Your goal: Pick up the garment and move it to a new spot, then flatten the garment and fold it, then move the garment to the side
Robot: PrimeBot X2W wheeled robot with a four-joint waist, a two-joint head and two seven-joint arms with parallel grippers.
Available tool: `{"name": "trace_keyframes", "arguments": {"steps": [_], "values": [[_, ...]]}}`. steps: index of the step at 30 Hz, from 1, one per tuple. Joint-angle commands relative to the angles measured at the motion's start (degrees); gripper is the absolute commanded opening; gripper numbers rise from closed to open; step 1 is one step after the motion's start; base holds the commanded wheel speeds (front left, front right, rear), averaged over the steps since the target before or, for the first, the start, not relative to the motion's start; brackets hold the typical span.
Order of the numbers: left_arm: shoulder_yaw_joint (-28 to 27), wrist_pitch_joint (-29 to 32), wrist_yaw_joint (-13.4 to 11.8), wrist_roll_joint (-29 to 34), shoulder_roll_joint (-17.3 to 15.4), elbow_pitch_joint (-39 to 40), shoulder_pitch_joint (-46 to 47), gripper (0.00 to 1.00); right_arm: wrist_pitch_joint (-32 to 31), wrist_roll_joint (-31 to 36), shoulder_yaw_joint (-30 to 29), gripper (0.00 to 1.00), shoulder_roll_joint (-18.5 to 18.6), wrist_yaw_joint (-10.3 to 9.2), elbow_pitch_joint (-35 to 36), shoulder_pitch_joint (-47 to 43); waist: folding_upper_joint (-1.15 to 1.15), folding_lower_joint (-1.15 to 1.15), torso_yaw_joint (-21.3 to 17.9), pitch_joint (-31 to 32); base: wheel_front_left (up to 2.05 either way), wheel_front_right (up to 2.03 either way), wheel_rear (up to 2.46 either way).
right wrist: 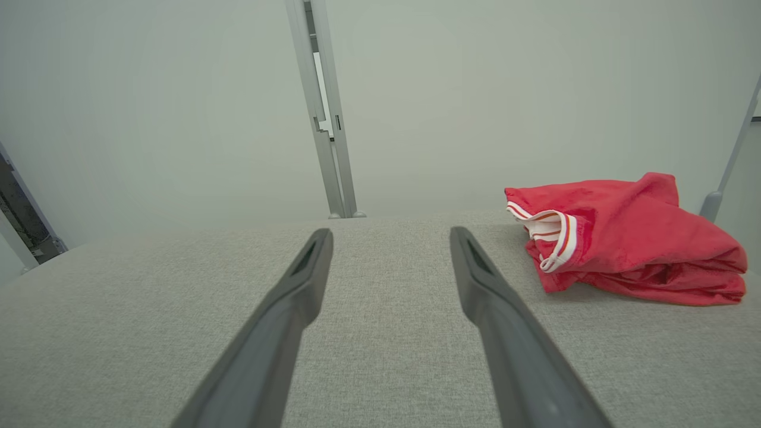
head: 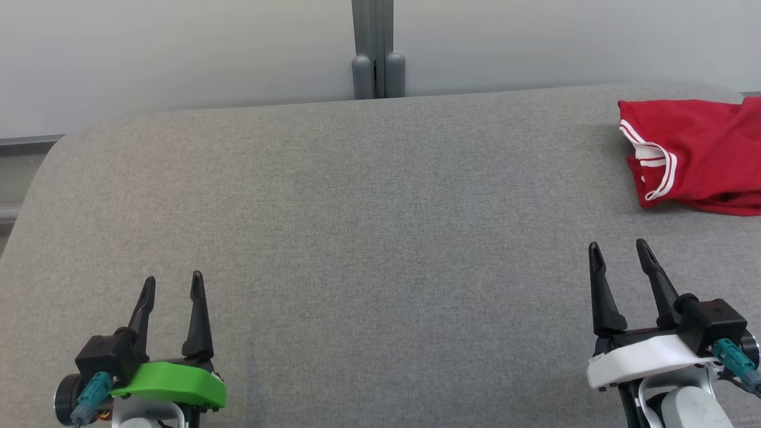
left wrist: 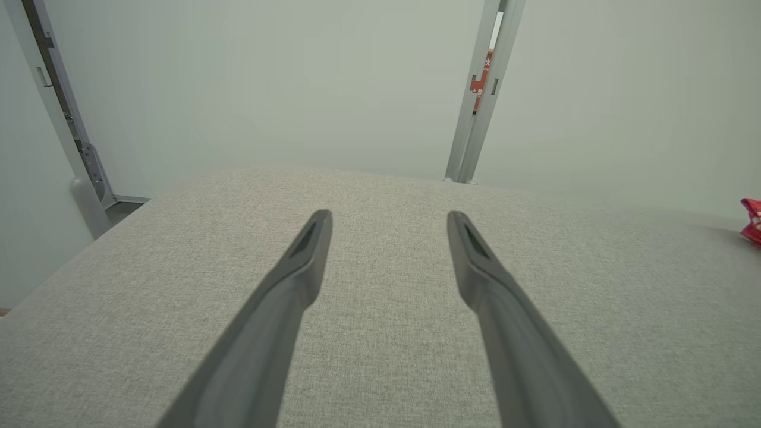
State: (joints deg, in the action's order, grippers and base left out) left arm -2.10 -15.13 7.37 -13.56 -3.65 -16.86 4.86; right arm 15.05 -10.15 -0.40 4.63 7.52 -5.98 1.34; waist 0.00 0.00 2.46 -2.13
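Note:
A red garment [head: 701, 154] with white striped trim lies loosely folded at the far right of the grey table, cut off by the head view's right edge. In the right wrist view the garment [right wrist: 630, 244] sits ahead and to the right of my fingers. The left wrist view catches a sliver of the garment [left wrist: 752, 221] at its right edge. My right gripper [head: 619, 248] stands open and empty, short of the garment and a little to its left. At the lower left my left gripper [head: 173, 282] is open too, nothing between its fingers, far from the cloth.
The grey fabric-covered table [head: 357, 238] spans the head view, with rounded far corners. Behind it a pale wall carries a grey vertical post [head: 373, 47]. The table's left edge drops off near a metal frame [left wrist: 65, 125].

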Motion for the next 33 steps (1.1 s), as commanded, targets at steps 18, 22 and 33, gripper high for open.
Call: {"name": "trace_keyframes", "arguments": {"steps": [18, 22, 33], "values": [[0.1, 0.6, 0.0, -1.9, 0.1, -1.9, -0.7, 0.0, -0.8, -1.2, 0.0, 0.0, -0.9, 0.0, -1.5, -1.2, 0.0, 0.0, -0.1, -0.1, 0.0, 0.0, 0.0], [-0.2, 1.9, 0.0, -6.1, 0.1, -1.7, -0.5, 0.0, -1.8, -5.9, -0.3, 0.0, -0.8, 0.0, -1.8, -0.9, 0.0, 0.0, -0.2, 0.0, 0.0, 0.0, 0.0], [-0.7, 4.7, 0.0, -16.9, 0.2, -0.8, -0.3, 0.0, -4.5, -17.4, -0.8, 0.0, -0.7, -0.01, -2.7, 0.1, 0.0, 0.0, -0.4, 0.1, 0.0, 0.0, 0.0]]}}
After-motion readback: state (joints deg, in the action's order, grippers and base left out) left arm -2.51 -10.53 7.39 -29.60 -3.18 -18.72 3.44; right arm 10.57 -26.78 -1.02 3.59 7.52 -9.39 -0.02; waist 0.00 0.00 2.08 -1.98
